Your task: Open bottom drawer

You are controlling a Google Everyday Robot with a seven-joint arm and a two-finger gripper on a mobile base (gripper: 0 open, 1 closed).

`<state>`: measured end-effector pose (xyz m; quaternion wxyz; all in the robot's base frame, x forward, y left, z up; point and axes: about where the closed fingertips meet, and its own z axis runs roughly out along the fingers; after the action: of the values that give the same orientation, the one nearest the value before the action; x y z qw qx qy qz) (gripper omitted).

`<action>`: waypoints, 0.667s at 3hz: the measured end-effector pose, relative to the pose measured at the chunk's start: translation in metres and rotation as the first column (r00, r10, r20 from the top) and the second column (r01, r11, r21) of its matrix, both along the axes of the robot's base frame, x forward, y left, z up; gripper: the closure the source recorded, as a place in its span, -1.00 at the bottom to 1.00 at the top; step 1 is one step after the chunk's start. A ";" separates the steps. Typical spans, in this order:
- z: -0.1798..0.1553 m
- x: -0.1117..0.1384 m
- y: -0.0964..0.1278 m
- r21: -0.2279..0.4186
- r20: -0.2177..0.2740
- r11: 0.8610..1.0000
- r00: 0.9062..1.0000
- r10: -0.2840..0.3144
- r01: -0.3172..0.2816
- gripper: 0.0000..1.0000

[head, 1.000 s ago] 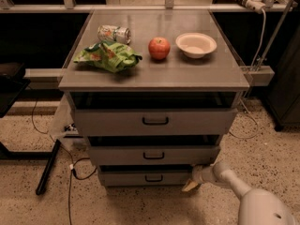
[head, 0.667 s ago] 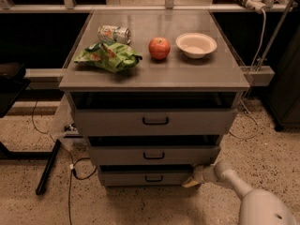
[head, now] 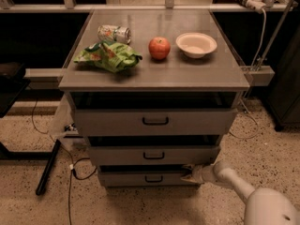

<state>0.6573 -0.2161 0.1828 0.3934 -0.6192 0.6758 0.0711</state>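
The bottom drawer [head: 131, 178] is the narrowest grey front of three, low on the cabinet, with a small black bar handle [head: 153, 178] at its centre. It stands slightly pulled out, with a dark gap above it. My gripper [head: 188, 174] reaches in from the lower right on a white arm [head: 234, 182]. It sits at the drawer's upper right edge, to the right of the handle.
The middle drawer [head: 153, 155] and top drawer [head: 154, 121] are above. On the cabinet top lie a green chip bag [head: 108, 56], a can [head: 114, 33], a red apple [head: 159, 48] and a white bowl [head: 196, 44]. Cables [head: 70, 163] and a black bar [head: 48, 168] lie on the floor at left.
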 end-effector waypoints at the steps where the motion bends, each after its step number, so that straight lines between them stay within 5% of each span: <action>1: 0.003 -0.003 0.001 -0.006 0.008 1.000 1.000 0.002 -0.002 0.75; 2: 0.001 -0.025 -0.006 0.012 -0.019 1.000 1.000 -0.008 0.009 1.00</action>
<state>0.6321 -0.2221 0.1842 0.3910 -0.6132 0.6817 0.0796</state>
